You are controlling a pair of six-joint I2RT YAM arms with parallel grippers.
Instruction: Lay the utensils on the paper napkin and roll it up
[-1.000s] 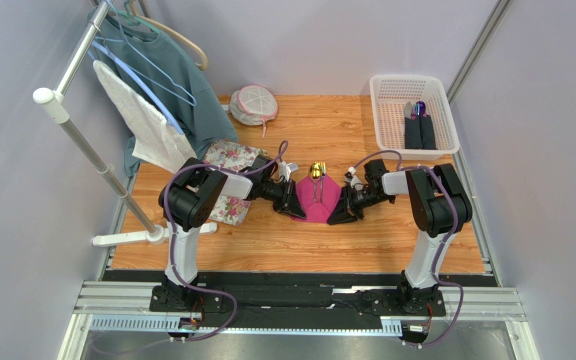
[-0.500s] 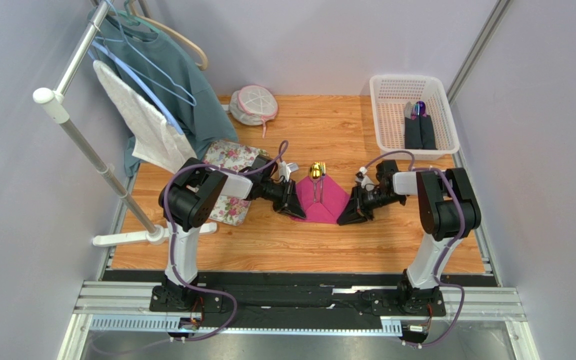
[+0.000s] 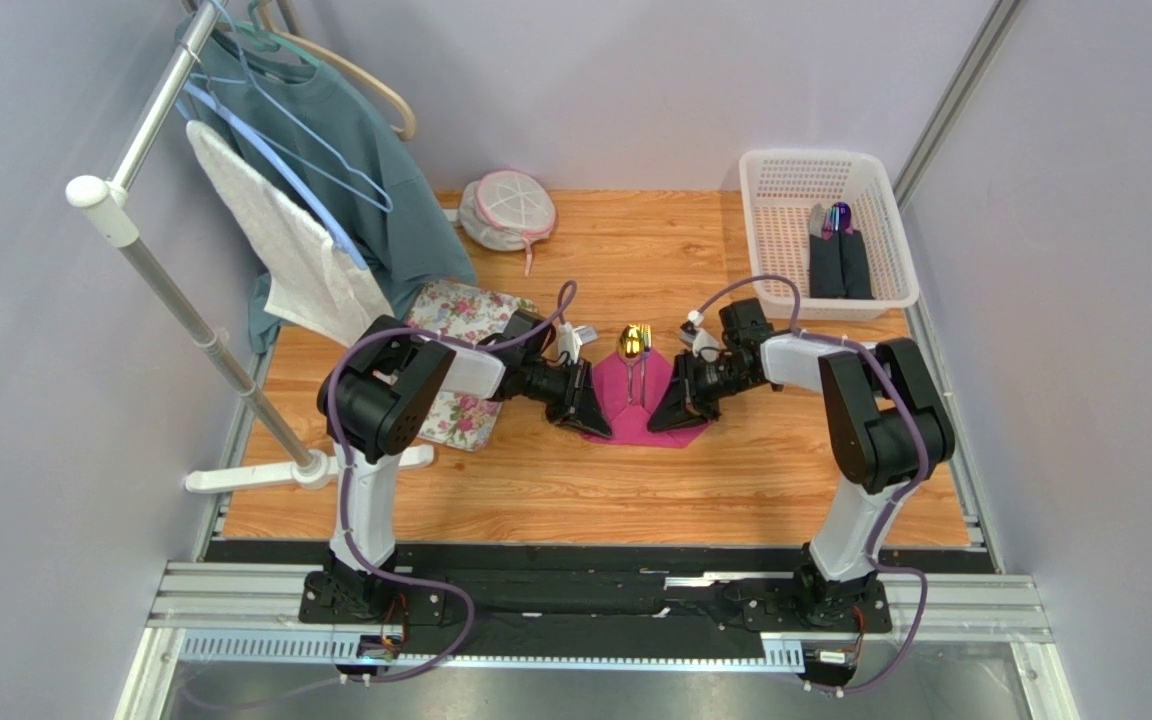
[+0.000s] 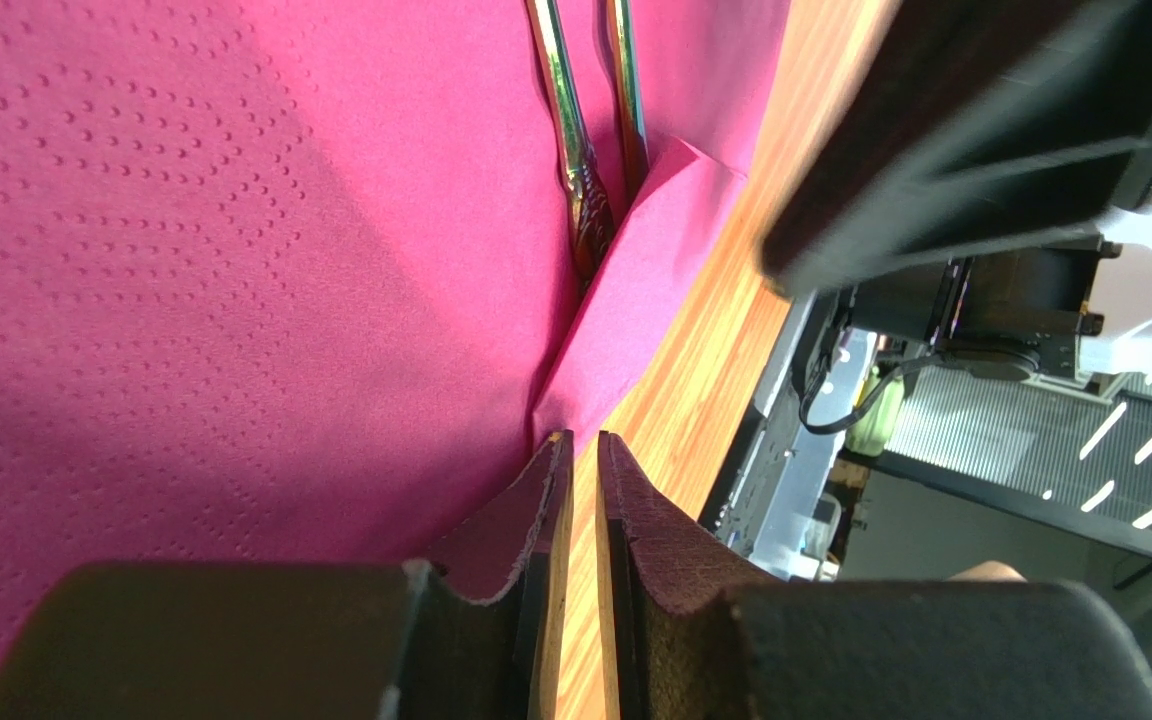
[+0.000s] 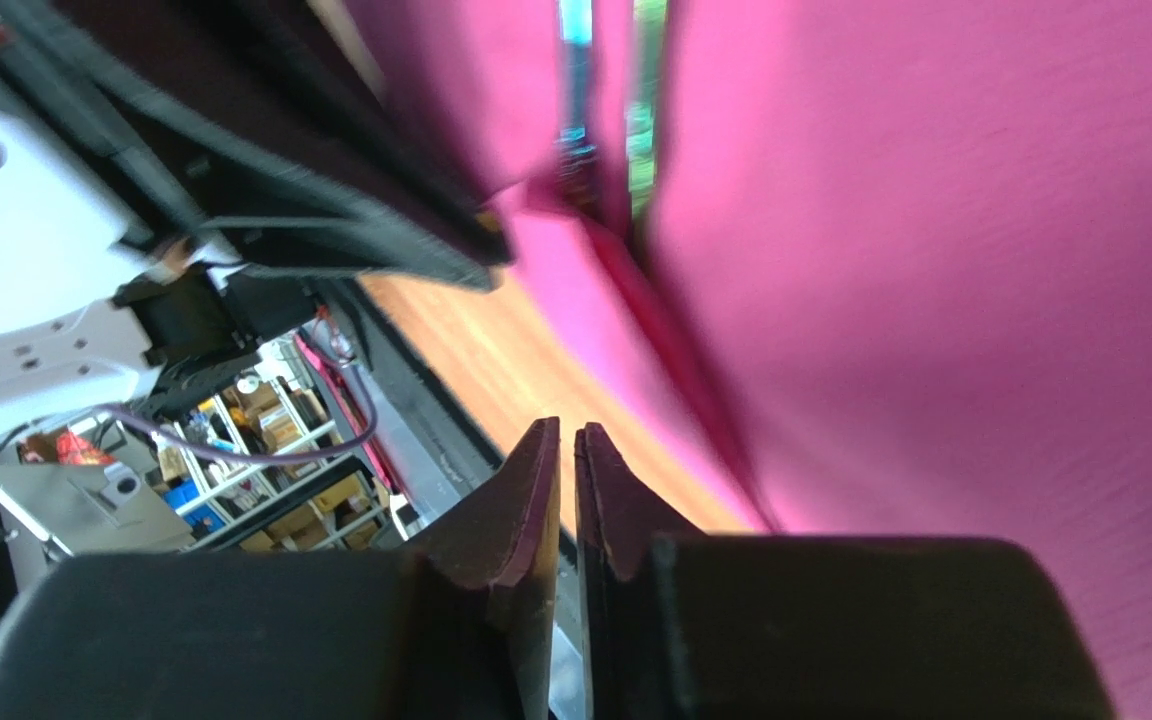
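Two dark items (image 3: 841,267) lie in the white basket (image 3: 754,225); left pincer (image 4: 579,440) and right pincer (image 5: 567,429) flank the paper napkin (image 4: 237,225), closed.

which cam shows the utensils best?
Top external: the only view with the utensils' gold head plus handles, lying on the paper napkin. Left wrist shows only two handles, sharp. Right wrist shows a blurred handle strip.

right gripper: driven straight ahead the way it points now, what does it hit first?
Most likely the raised fold of the napkin just ahead of the right gripper, then the utensils lying in it. The left gripper sits beyond. Depth is hard to judge.
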